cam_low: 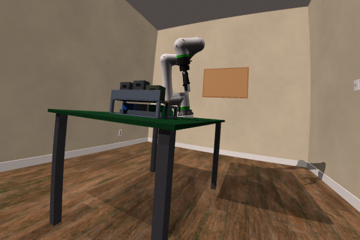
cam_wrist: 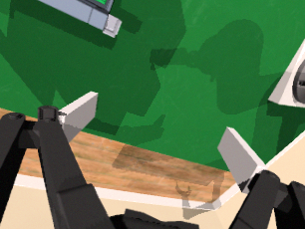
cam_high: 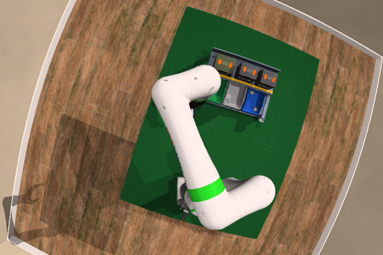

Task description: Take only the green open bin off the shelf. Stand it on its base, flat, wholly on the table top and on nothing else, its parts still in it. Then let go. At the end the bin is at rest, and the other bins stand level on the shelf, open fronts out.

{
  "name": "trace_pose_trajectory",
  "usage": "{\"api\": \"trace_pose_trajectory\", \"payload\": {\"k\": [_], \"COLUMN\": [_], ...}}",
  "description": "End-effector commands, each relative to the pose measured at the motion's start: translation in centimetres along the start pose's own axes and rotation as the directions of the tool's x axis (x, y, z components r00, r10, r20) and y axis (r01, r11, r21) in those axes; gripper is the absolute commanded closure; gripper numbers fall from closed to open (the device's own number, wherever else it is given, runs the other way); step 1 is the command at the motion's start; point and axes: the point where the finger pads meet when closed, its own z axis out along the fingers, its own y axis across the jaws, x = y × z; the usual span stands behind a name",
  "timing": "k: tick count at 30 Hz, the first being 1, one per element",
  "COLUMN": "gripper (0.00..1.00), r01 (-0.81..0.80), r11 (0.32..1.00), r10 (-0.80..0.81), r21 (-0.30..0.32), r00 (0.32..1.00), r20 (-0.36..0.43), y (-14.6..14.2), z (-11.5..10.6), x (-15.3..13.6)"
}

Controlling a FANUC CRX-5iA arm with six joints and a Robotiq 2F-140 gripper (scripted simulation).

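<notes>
The green open bin sits at the left end of the shelf's lower front row in the top view. The arm covers part of it, and its parts cannot be made out. The grey shelf stands on the green table top. A light grey bin and a blue bin sit beside the green bin. My gripper is open and empty, pointing down above the table beside the shelf's green-bin end. In the top view the arm mostly hides it.
An olive bin and two dark bins with orange parts stand on the shelf's upper tier. A yellow strip runs along that tier's front edge. The arm's base and a white plate stand near the table's other end.
</notes>
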Motion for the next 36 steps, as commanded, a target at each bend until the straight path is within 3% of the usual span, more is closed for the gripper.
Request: {"api": "trace_pose_trajectory", "payload": {"k": [1,2,7,19,24,36], "gripper": [0.0,0.0,0.0,0.0,0.0,0.0], "r01": [0.0,0.0,-0.128,-0.128,-0.188,-0.188], "r11": [1.0,1.0,0.97,0.97,0.928,0.928], "r10": [0.0,0.0,0.145,0.145,0.231,0.231], "r21": [0.001,0.001,0.206,0.206,0.322,0.322], "r00": [1.0,1.0,0.987,0.987,0.968,0.968], "r20": [0.0,0.0,-0.074,-0.074,-0.101,-0.101], "y": [0.0,0.0,-2.4,-2.4,-4.7,-4.7], "z": [0.0,0.0,0.3,0.3,0.7,0.7], "x": [0.0,0.0,4.4,4.4,8.8,8.8]}}
